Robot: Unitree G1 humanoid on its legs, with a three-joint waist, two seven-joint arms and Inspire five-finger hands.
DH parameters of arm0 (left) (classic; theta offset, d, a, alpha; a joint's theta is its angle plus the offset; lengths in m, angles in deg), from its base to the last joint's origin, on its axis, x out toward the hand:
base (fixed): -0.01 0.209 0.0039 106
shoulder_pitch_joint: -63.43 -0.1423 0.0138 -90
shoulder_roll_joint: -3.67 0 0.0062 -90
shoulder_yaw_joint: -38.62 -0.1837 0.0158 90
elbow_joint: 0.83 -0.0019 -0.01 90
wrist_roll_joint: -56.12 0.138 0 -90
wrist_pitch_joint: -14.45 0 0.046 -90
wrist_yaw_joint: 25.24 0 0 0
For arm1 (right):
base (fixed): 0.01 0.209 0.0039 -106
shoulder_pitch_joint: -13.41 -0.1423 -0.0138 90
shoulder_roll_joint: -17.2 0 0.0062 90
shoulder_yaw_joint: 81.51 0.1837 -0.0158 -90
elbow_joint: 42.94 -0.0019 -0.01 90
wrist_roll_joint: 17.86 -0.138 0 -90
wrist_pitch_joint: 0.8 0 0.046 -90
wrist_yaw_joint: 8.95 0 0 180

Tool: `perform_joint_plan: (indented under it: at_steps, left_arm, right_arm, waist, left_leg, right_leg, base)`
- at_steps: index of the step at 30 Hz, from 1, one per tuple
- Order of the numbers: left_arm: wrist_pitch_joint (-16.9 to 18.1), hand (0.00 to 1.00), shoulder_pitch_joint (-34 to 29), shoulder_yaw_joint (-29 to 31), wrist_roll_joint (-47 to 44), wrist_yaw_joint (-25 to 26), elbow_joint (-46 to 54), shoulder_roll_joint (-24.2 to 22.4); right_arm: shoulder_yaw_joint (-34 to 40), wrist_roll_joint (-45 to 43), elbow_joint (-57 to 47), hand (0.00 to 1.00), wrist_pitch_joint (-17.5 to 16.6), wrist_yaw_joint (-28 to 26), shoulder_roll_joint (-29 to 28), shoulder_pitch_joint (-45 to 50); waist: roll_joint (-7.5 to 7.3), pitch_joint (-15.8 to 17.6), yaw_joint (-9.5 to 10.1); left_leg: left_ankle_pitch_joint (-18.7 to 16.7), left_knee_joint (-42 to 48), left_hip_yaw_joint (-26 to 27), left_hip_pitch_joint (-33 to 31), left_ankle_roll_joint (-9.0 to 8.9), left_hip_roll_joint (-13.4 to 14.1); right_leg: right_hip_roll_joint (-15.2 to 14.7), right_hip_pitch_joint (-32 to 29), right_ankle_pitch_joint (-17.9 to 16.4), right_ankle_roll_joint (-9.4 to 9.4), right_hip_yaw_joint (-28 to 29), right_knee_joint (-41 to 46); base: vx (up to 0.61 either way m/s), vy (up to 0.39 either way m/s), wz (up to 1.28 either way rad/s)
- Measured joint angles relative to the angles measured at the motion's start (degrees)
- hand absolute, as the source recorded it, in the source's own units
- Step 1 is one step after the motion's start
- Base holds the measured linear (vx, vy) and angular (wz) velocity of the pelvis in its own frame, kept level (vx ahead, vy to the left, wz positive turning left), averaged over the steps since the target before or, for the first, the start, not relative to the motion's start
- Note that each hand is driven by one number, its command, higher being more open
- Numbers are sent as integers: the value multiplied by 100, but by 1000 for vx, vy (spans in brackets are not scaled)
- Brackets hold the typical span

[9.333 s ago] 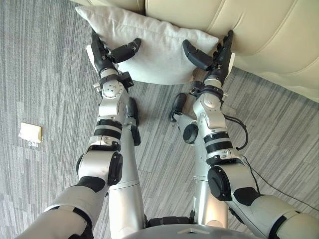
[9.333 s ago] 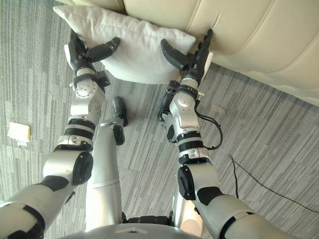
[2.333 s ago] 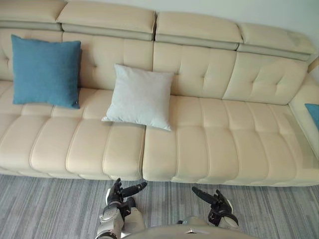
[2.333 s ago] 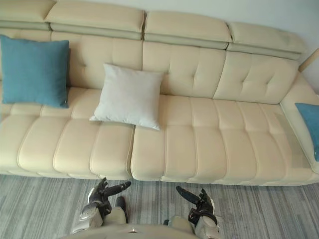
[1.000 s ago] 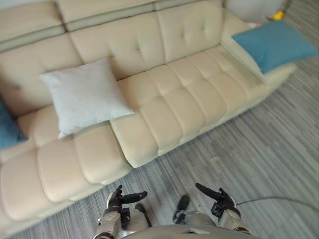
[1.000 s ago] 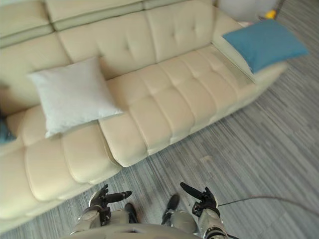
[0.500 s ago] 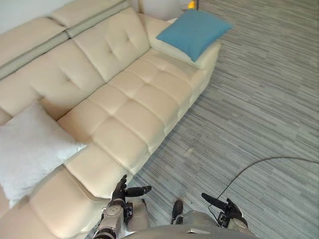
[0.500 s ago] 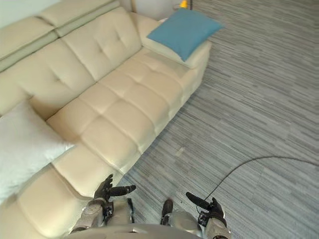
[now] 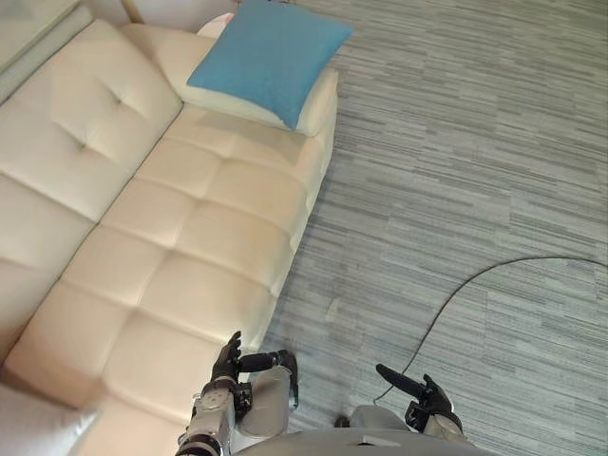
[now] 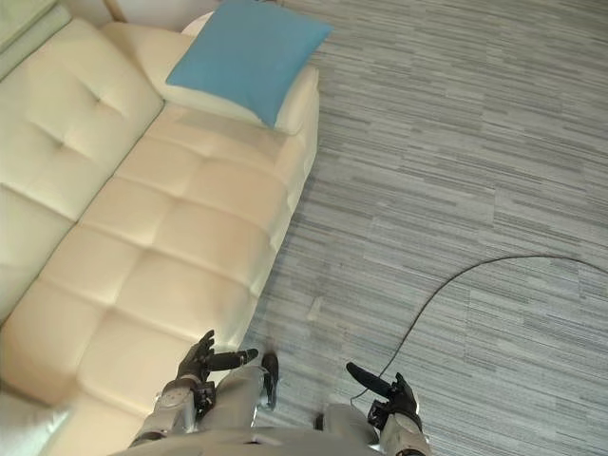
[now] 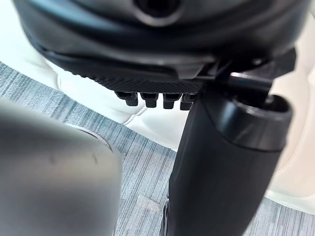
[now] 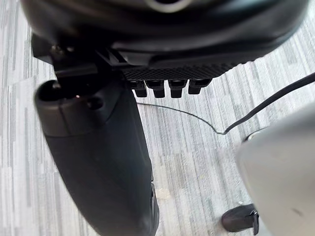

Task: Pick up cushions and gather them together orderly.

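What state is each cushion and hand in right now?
blue cushion: lying flat on the end section of the sofa, not touched by either hand.
white cushion: resting on the sofa seat, far apart from the blue one.
left hand: open, holding nothing, by the sofa's front edge.
right hand: open, holding nothing, over the carpet.

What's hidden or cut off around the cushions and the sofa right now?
- Pale cushion: eye views, lower left; the frame edge cuts off all but one corner.
- Blue cushion: left eye view; the top edge clips its far corner, and it hides part of the sofa beneath.
- The sofa again: left wrist view; the left hand blocks most of it.
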Motion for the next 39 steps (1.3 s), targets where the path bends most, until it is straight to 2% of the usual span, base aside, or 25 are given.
perform_joint_plan:
  at_steps: [2, 3, 5, 6, 8, 10, 11, 12, 13, 14, 16, 17, 19, 21, 23, 26, 27, 28, 31, 32, 33, 35, 37, 38, 39]
  left_arm:
    - [-46, 100, -40, -15, 1, 12, -1, 25]
    - [-69, 100, -50, -30, 1, 13, -4, 26]
    - [-87, 100, -63, -139, -1, 32, -9, 65]
    - [-84, 100, -85, -137, -4, 40, -5, 71]
    - [-82, 100, -119, -116, -9, 48, -1, 83]
    - [-74, 100, -135, -108, -9, 54, 2, 87]
    - [-67, 100, -144, -108, -5, 47, -5, 96]
    - [-77, 100, -93, -109, -3, 40, -116, 45]
    - [-70, 100, -96, -111, -1, 36, -117, -2]
    - [-76, 100, -45, -126, 4, -19, -166, 6]
    - [-78, 100, 36, -155, 24, -7, -239, -41]
    - [-62, 100, 51, -159, 63, -17, -241, -65]
    - [-52, 100, 48, -112, 69, -39, -207, -94]
    - [-52, 100, 44, 100, 65, -67, -52, -174]
    - [0, 100, 49, 99, 55, -62, 81, -145]
    - [90, 100, 59, 93, 49, -67, 165, -131]
    - [74, 100, 64, 88, 50, -84, 183, -99]
    - [71, 100, 65, 94, 50, -86, 190, -95]
    - [58, 100, 26, 88, 32, -71, 172, -73]
    - [59, 100, 52, 90, 26, -71, 161, -84]
    - [53, 100, 152, 89, 11, -74, 132, -30]
    - [13, 100, 194, 116, -55, -81, 131, 49]
    - [39, 100, 143, 80, -55, -81, 103, 50]
    - [57, 100, 29, -16, -55, -80, 66, 16]
    - [33, 100, 60, -75, -52, -101, 50, 89]
  right_arm:
    - [-9, 3, -29, 100, -3, -98, -9, -76]
    - [-10, 4, -27, 100, -2, -114, -5, -112]
    - [-8, 26, -160, 100, 0, -122, 9, -142]
    - [-19, 68, -248, 100, -21, -125, 15, -159]
    - [-59, 119, -305, 100, -86, -130, 15, -162]
    - [-153, 119, -290, 100, -86, -125, 17, -162]
    - [-269, 119, -273, 100, -73, -127, 13, -153]
    - [-260, 123, -200, 100, -70, -129, 56, -193]
    - [-258, 124, -154, 100, -61, -125, 75, -273]
    - [-209, 124, -102, 100, -65, -108, 83, -374]
    - [-125, 123, 19, 100, -49, -95, 131, -369]
    - [-41, 124, 34, 100, -45, -92, 122, -256]
    - [71, 97, -20, 100, -59, -68, 15, -51]
    - [8, 94, -219, 100, -76, -91, 48, 79]
    - [18, 87, -238, 100, -74, -58, 20, 69]
    - [17, 87, -220, 100, -67, -37, -10, 62]
    - [15, 89, -218, 100, -67, -31, -25, 57]
    - [15, 89, -216, 100, -66, -24, -32, 57]
    - [-2, 92, -115, 100, -60, 28, -20, 95]
    - [0, 93, -107, 100, -48, 41, -21, 73]
    - [-27, 98, -76, 100, -35, 27, -63, -66]
    - [-50, 106, -114, 100, -50, 10, -152, -156]
    - [-54, 117, -118, 100, -71, -2, -110, -104]
    - [-73, 121, -117, 100, -71, -41, -65, -39]
    - [-208, 123, -126, 100, -61, -82, -62, -42]
  waist:
    - [-6, 2, -3]
    - [-12, 7, -23]
    - [28, 45, -77]
    - [94, 89, -79]
    - [149, 128, -108]
    - [85, 96, -145]
    - [-103, 84, -241]
    - [-14, 121, -256]
    - [53, 140, -227]
    - [50, 192, -271]
    - [68, 204, -281]
    - [103, 224, -292]
    - [32, 188, -301]
    - [271, 191, -247]
    - [268, 198, -228]
    - [167, 259, -180]
    - [102, 304, -150]
    - [127, 324, -123]
    - [53, 336, 65]
    - [68, 324, 79]
    - [-68, 396, 64]
    - [-157, 405, 84]
    - [-42, 291, 68]
    - [-23, 142, 54]
    - [-219, 137, -9]
  left_leg:
    - [-376, 118, 138, 297, 93, -24]
    - [-449, 138, 156, 414, 116, -25]
    - [-607, 51, 158, 957, 137, 98]
    - [-651, -116, 162, 1281, 89, 248]
    - [-648, -468, 189, 1767, 85, 437]
    - [-654, -659, 198, 2001, 54, 507]
    - [-774, -791, 214, 2208, -257, 493]
    - [-915, -793, 194, 2339, -484, 624]
    - [-889, -781, 202, 2315, -500, 723]
    - [-883, -911, 146, 2328, -539, 692]
    - [-865, -1152, 119, 2444, -539, 658]
    - [-618, -978, 147, 2462, -557, 673]
    - [-635, 152, 20, 2185, -652, 777]
    - [-860, 2746, 17, 988, -741, 1384]
    - [-1105, 3000, 101, 418, -666, 1353]
    - [-1188, 1672, 298, 31, -548, 958]
    - [-872, 474, 286, -120, -512, 667]
    - [-584, -108, 272, -155, -543, 546]
    - [722, -1020, 247, -50, -501, 322]
    - [1153, -1143, 240, -5, -200, 289]
    - [1084, -1007, 287, -1, -106, 222]
    - [747, -222, 424, -170, 22, 267]
    - [287, 179, 482, -101, 53, 308]
    - [-262, 56, 477, 173, 7, 298]
    - [-409, 55, 438, 325, 100, 72]
  right_leg:
    - [-287, -713, 201, 773, -435, 1820]
    - [-463, -926, 202, 771, -712, 2399]
    - [-996, -1271, -14, 78, -1782, 3258]
    - [-1039, -1353, -112, -97, -2131, 3178]
    - [-1034, -1545, -178, -212, -2508, 2600]
    - [-979, -1747, -88, -200, -2601, 1692]
    - [-935, -1936, 952, -425, -2576, 281]
    - [-747, -1798, 1145, -925, -2610, 225]
    - [-605, -1794, 1145, -987, -2572, 196]
    - [-568, -1810, 1017, -1176, -2517, 262]
    - [-501, -1671, 898, -1291, -2508, 323]
    - [-423, -1399, 754, -1242, -2576, 287]
    - [-390, -964, 435, -1097, -2677, 54]
    - [5, -398, 411, -1132, -2752, -370]
    - [60, -137, 364, -1178, -2736, -564]
    - [11, 275, 396, -1106, -2627, -973]
    - [-52, 488, 392, -1005, -2560, -1199]
    - [-85, 624, 395, -931, -2516, -1325]
    - [-110, 1017, 428, -619, -2322, -1764]
    - [-151, 1071, 436, -523, -2295, -1848]
    - [-267, 1086, 557, -311, -2197, -1893]
    - [-371, 1175, 761, 11, -1895, -1703]
    - [-455, 1058, 715, 92, -1840, -816]
    - [-687, 536, 579, 321, -1850, 575]
    - [-1199, -108, 646, 483, -1880, 2149]
  base:
    - [444, 104, -37]
    - [428, 44, -21]
    - [453, -6, -16]
    - [460, -50, -22]
    - [445, -91, -11]
    - [509, -216, 8]
    - [494, -233, 3]
    - [492, -242, -19]
    - [432, -226, -39]
    - [371, -225, -41]
    - [239, -177, -12]
    - [194, -172, 22]
    - [191, -191, 37]
    - [251, -203, 8]
    - [202, -55, -8]
    - [283, 10, -16]
    - [274, 65, -19]
    - [315, 91, -21]
    - [429, 109, -26]
    - [454, 103, -6]
    - [436, 100, -1]
    - [394, 122, -10]
    - [381, 174, -14]
    - [433, 179, 10]
    - [385, 143, 15]
